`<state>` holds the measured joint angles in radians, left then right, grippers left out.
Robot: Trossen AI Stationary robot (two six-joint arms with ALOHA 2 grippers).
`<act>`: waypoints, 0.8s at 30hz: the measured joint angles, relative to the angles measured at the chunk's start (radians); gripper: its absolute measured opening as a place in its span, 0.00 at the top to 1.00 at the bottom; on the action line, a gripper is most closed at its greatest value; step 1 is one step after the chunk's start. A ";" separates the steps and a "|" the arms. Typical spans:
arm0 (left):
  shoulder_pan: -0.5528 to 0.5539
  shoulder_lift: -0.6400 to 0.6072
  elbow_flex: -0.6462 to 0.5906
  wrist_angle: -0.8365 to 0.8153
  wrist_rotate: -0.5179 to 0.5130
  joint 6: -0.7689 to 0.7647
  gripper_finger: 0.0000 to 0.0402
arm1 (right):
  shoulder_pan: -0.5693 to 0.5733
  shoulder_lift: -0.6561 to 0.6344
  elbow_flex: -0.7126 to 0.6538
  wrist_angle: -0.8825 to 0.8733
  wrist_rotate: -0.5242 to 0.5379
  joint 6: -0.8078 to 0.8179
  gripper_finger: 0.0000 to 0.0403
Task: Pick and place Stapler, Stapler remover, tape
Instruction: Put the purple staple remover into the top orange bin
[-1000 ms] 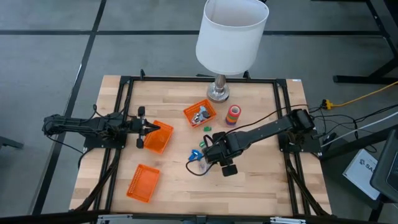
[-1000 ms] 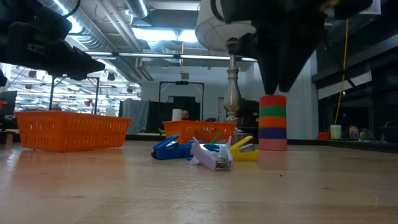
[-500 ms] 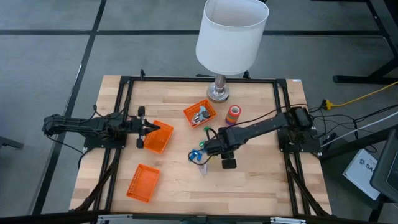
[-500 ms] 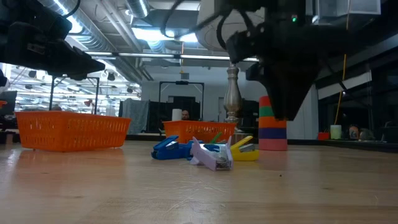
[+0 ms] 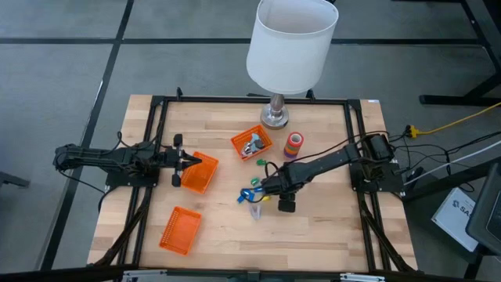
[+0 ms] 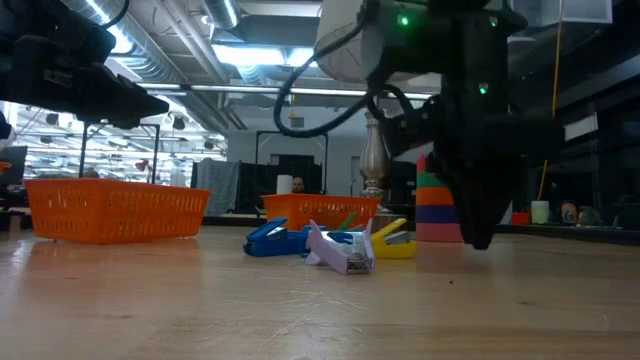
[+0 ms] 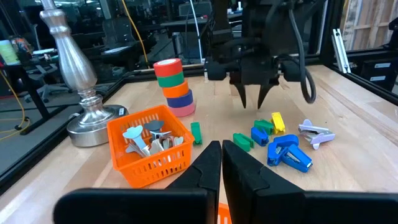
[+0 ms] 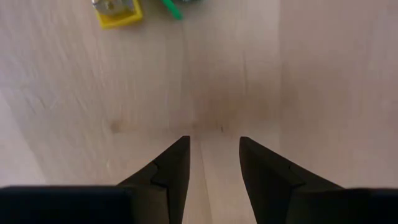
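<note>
While the right gripper (image 8: 211,152) is hovering part-open and empty over bare table (image 8: 323,74), it is needing centring over the yellow piece (image 8: 115,12) before closing.

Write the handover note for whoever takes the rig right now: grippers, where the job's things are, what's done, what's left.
Right gripper: open, empty, pointing down at bare wood mid-table, beside the loose pieces.
Left gripper: shut, empty, waiting at the table's left by an orange basket.
Tape rolls: stacked beside the lamp base, untouched.
Blue stapler, pale stapler remover, small yellow piece and green pieces: loose on the table centre.
Small orange basket by the lamp: holds metal-and-pale pieces.
Third basket, front left: looks empty.
Left: stapler, loose remover, tape.
</note>
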<state>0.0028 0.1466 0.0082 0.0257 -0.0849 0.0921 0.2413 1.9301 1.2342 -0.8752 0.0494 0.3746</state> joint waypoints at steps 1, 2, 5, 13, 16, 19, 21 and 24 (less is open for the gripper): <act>0.000 0.000 0.000 0.000 0.000 0.000 0.97 | 0.000 0.000 -0.010 0.018 -0.001 -0.023 0.65; 0.000 0.000 0.000 0.000 0.000 0.000 0.97 | 0.000 0.000 -0.017 0.036 -0.005 -0.059 0.65; 0.000 0.000 0.000 0.000 0.000 0.000 0.97 | 0.004 0.000 -0.024 0.094 -0.073 -0.231 0.65; 0.000 0.000 0.000 0.000 0.000 0.000 0.97 | 0.063 0.001 -0.026 0.268 -0.155 -0.714 0.65; 0.000 0.000 0.000 0.000 0.000 0.000 0.97 | 0.076 0.001 -0.026 0.298 -0.149 -0.827 0.65; 0.000 0.000 0.000 0.000 0.000 0.000 0.97 | 0.087 0.001 -0.026 0.351 -0.145 -0.893 0.65; 0.000 0.000 0.000 0.000 0.000 0.000 0.97 | 0.087 0.001 -0.026 0.393 -0.122 -0.919 0.65; 0.000 0.000 0.000 0.000 0.000 0.000 0.97 | 0.083 0.001 -0.026 0.455 -0.093 -0.933 0.65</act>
<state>0.0028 0.1465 0.0082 0.0257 -0.0849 0.0920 0.3241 1.9312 1.2083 -0.4205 -0.0433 -0.5583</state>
